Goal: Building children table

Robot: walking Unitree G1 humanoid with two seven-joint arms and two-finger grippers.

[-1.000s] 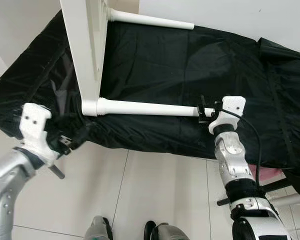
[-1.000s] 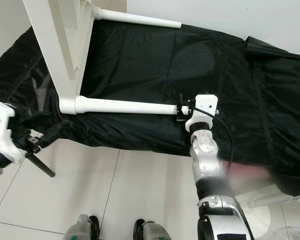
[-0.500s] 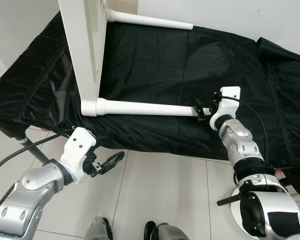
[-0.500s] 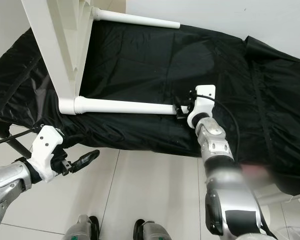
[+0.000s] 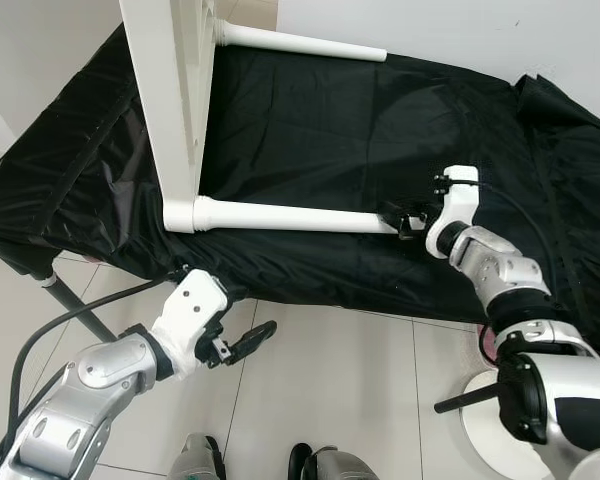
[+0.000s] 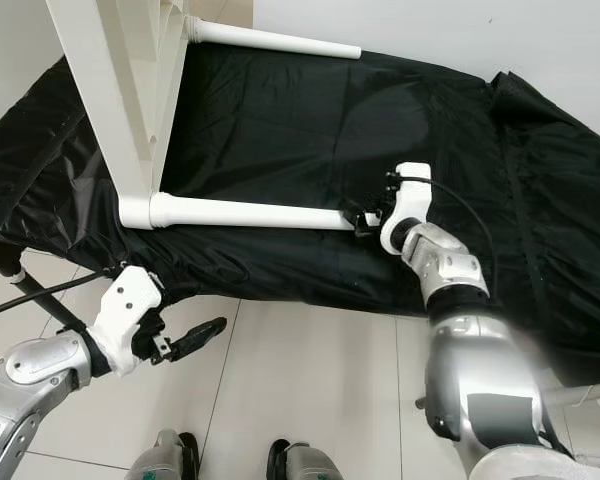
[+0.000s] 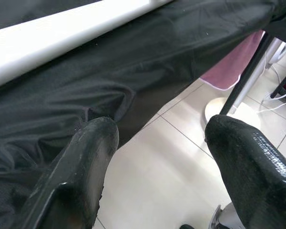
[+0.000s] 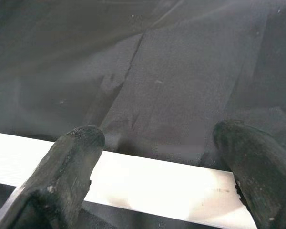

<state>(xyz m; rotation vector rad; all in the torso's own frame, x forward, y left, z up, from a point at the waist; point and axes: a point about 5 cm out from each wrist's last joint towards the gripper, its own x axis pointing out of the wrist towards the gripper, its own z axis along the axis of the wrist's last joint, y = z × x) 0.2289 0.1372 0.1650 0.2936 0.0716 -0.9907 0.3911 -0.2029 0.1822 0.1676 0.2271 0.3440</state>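
Observation:
The white children's table lies on its side on a black cloth: its top panel (image 5: 170, 100) stands upright at the left. The near leg (image 5: 290, 215) and the far leg (image 5: 300, 40) point to the right. My right gripper (image 5: 400, 218) is at the free end of the near leg. It is open, its fingers (image 8: 62, 176) spread wide, and the white leg (image 8: 133, 183) lies across just under them. Below the cloth's front edge my left gripper (image 5: 245, 340) hangs over the floor, open and holding nothing, its fingers (image 7: 81, 171) wide apart.
The black cloth (image 5: 380, 120) covers a long folding table with a metal leg (image 5: 75, 305) at the front left. Pale floor tiles (image 5: 320, 370) lie in front. A white round base (image 5: 480, 415) and a pink thing stand at the lower right. My feet (image 5: 320, 465) are at the bottom.
My left arm has swung from the cloth's left edge down and to the right, over the floor. The right gripper has stayed at the leg's end while its forearm swung to the right.

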